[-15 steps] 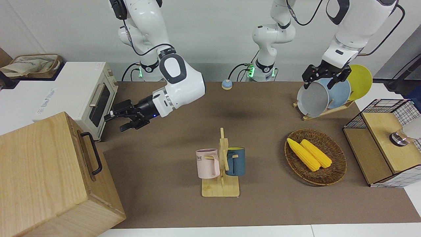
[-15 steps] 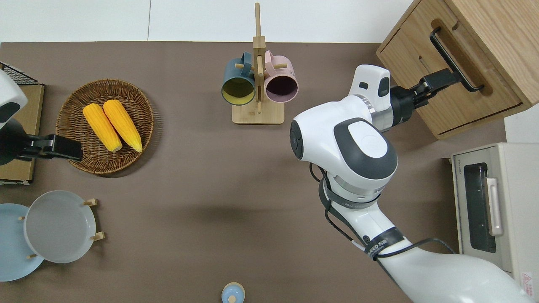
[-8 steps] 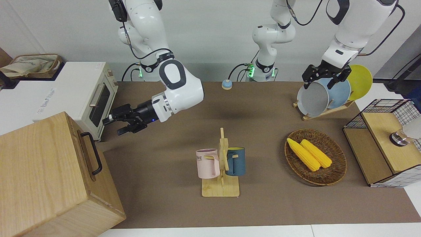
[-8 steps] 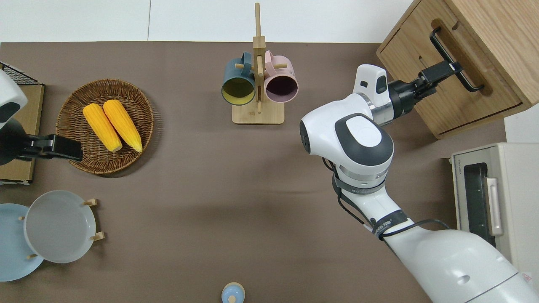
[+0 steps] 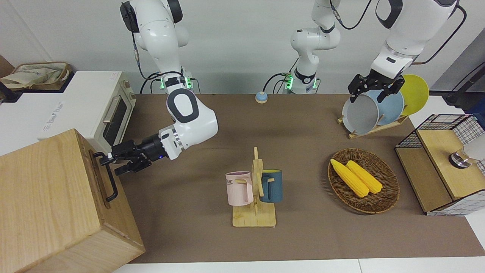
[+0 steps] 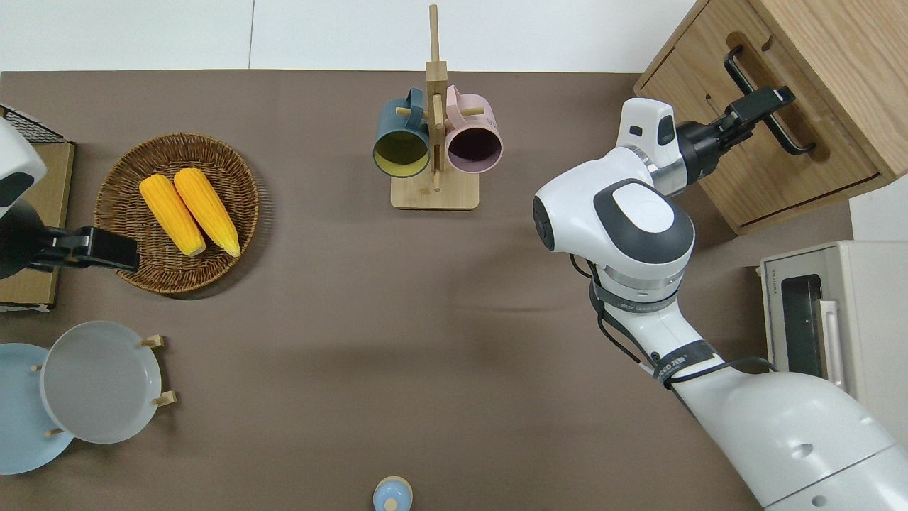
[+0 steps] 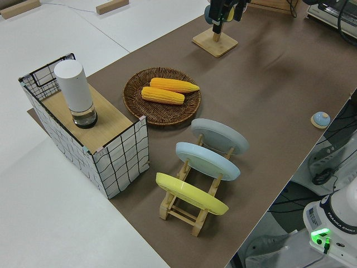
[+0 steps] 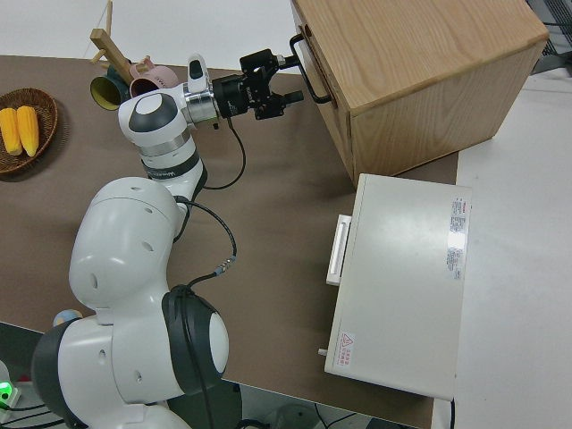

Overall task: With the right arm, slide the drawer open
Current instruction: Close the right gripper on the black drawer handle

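Observation:
The drawer (image 6: pixel 716 135) sits shut in the big pale wooden box (image 5: pixel 45 197) at the right arm's end of the table. Its black bar handle (image 5: pixel 110 182) (image 6: pixel 762 92) (image 8: pixel 315 71) lies level across the front. My right gripper (image 5: pixel 109 167) (image 6: pixel 773 99) (image 8: pixel 290 76) is open. Its fingertips reach the middle part of the handle. One finger is above the other at the bar's height. I cannot tell whether they touch the bar. The left arm is parked.
A white toaster oven (image 5: pixel 110 117) stands beside the box, nearer to the robots. A wooden mug rack (image 5: pixel 254 189) with two mugs is mid-table. Toward the left arm's end are a corn basket (image 5: pixel 382 204), a plate rack (image 5: pixel 375 110) and a mesh box (image 5: pixel 447 159).
The right gripper has swung away from the oven's front, moving farther from the robots toward the box, and now reaches the drawer's handle. The drawer itself has not moved.

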Controlling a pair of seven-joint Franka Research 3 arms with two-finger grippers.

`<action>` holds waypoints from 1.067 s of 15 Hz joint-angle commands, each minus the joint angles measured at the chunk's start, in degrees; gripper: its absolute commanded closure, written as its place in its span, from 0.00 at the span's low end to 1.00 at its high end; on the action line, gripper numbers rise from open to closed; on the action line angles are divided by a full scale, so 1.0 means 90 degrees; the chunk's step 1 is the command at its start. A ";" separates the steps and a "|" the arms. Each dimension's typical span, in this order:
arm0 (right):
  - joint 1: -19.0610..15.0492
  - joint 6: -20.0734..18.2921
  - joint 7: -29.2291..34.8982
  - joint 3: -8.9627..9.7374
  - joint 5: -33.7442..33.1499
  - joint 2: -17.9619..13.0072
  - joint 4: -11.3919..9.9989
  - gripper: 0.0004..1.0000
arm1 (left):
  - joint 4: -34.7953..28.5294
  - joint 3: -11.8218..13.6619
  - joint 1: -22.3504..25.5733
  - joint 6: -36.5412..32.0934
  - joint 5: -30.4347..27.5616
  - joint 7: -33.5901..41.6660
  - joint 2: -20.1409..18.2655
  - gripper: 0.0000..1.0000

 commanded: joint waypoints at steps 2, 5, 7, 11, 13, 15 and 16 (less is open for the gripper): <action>-0.0170 0.0172 0.0067 0.0069 -0.0195 -0.0012 -0.0027 0.63 | 0.0156 -0.0041 0.0024 -0.0125 0.0109 0.0062 0.0072 0.01; -0.0238 0.0269 0.0067 0.0069 -0.0195 -0.0002 -0.0027 0.92 | 0.0165 -0.0041 0.0024 -0.0125 0.0109 0.0062 0.0072 0.01; -0.0239 0.0279 0.0067 0.0069 -0.0195 0.0008 -0.0027 1.00 | 0.0165 -0.0041 0.0024 -0.0125 0.0109 0.0062 0.0072 0.01; -0.0219 0.0260 0.0087 0.0069 -0.0175 0.0008 -0.0027 1.00 | 0.0165 -0.0041 0.0024 -0.0125 0.0109 0.0062 0.0072 0.01; -0.0151 0.0202 0.0096 0.0069 -0.0136 0.0008 -0.0037 1.00 | 0.0156 -0.0041 0.0024 -0.0125 0.0109 0.0062 0.0072 0.01; -0.0015 0.0133 0.0077 0.0127 -0.0058 -0.0002 -0.0066 1.00 | 0.0165 -0.0041 0.0024 -0.0125 0.0109 0.0062 0.0072 0.01; 0.0131 -0.0090 0.0077 0.0137 0.0058 -0.0002 -0.0076 1.00 | 0.0165 -0.0041 0.0024 -0.0125 0.0109 0.0062 0.0072 0.01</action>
